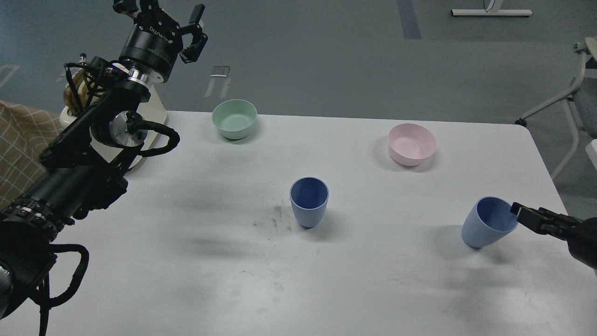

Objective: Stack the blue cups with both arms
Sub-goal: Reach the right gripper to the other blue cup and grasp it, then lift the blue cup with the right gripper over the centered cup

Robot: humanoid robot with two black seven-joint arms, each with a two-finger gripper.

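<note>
Right cup [487,224] tilted, mouth toward right gripper [515,211] | centre cup [308,201] upright

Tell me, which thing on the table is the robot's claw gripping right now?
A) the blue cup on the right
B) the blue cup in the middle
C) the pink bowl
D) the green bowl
A: the right claw pinches the rim of the tilted right blue cup.
</note>
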